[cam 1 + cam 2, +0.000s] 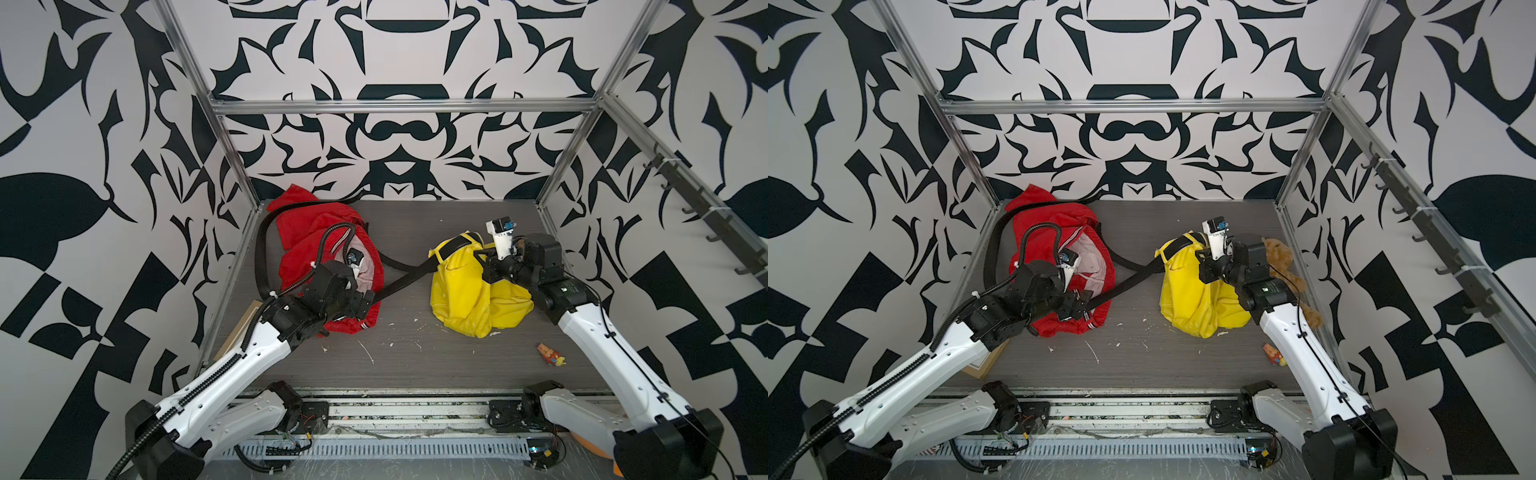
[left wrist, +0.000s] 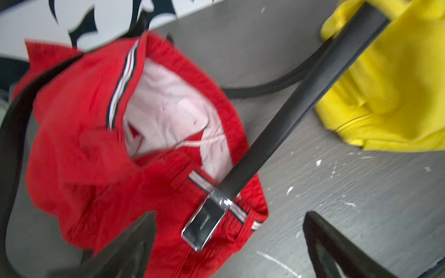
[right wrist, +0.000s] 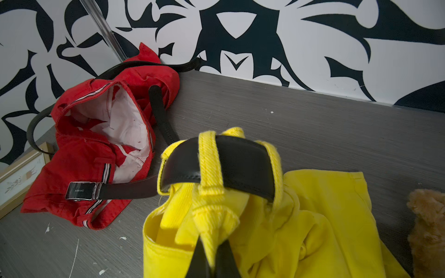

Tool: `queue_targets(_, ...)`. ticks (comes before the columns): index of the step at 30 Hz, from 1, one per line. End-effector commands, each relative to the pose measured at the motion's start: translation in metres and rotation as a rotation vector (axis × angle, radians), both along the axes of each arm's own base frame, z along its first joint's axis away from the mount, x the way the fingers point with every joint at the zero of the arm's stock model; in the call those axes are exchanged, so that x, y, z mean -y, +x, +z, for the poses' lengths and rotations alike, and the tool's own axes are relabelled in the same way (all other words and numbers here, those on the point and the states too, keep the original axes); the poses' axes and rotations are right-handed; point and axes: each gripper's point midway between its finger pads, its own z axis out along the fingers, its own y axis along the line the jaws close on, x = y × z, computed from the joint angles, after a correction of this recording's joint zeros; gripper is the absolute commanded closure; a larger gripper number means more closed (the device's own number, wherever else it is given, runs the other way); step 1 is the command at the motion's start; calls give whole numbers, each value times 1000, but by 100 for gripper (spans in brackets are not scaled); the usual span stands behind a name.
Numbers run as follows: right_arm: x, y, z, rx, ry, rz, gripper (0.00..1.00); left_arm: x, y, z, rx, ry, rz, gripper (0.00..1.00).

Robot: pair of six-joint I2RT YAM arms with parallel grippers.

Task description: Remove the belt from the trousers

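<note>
**Operator:** Where is the belt sitting?

**Technician:** The belt (image 3: 240, 163) is passing through three belt loops (image 3: 208, 158) on the waistband of the yellow trousers (image 1: 465, 291). The trousers are lying bunched on the table (image 1: 415, 361). From the loops, the strap is running across to its buckle (image 2: 204, 221), which is resting on the red shorts (image 1: 303, 224).

**Operator:** What are the red shorts showing?

**Technician:** Their waist is gaping open and exposing the white lining (image 3: 125, 125). Another black strap (image 1: 262, 249) is curving around them by the back wall. Whether it is part of the same belt cannot be told.

**Operator:** What are the grippers doing?

**Technician:** The left gripper (image 2: 230, 216) is hovering over the buckle with its fingers spread wide, gripping nothing. The right gripper (image 3: 213, 245) is pinching a fold of yellow trouser fabric just under the loops and holding the waistband raised.

**Operator:** What else is lying nearby?

**Technician:** A teddy bear (image 1: 1279, 253) is sitting beside the right arm. A picture frame (image 3: 21, 175) is lying at the table edge next to the red shorts.
</note>
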Motion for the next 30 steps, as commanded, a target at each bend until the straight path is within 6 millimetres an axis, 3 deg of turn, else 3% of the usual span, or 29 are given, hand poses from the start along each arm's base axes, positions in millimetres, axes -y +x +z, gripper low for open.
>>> queue_targets(1,-7,0,44,128,19,23,100,54,17,21,75,-61,-155,1)
queue_targets(4,-7,0,50,136,35,10,100,103,24,5,72,-31,-277,1)
queue_targets(9,-10,-3,57,145,70,4,100,150,43,-26,130,-2,-324,1)
queue_targets(12,-11,-4,57,146,73,4,100,163,63,-34,206,18,-275,1)
queue_targets(17,-13,-8,59,145,91,11,100,166,102,-47,275,93,-133,4)
queue_targets(20,-14,-11,60,142,97,15,100,170,114,-58,297,137,-109,26)
queue_targets(21,-14,-12,60,143,99,13,100,169,120,-61,306,155,-88,39)
queue_targets(24,-8,-13,52,126,78,-15,100,160,127,-56,351,181,-24,91)
queue_targets(25,-4,-12,49,118,65,-37,100,155,127,-50,368,175,-3,100)
queue_targets(30,22,2,34,93,23,-177,100,112,119,-8,467,138,78,100)
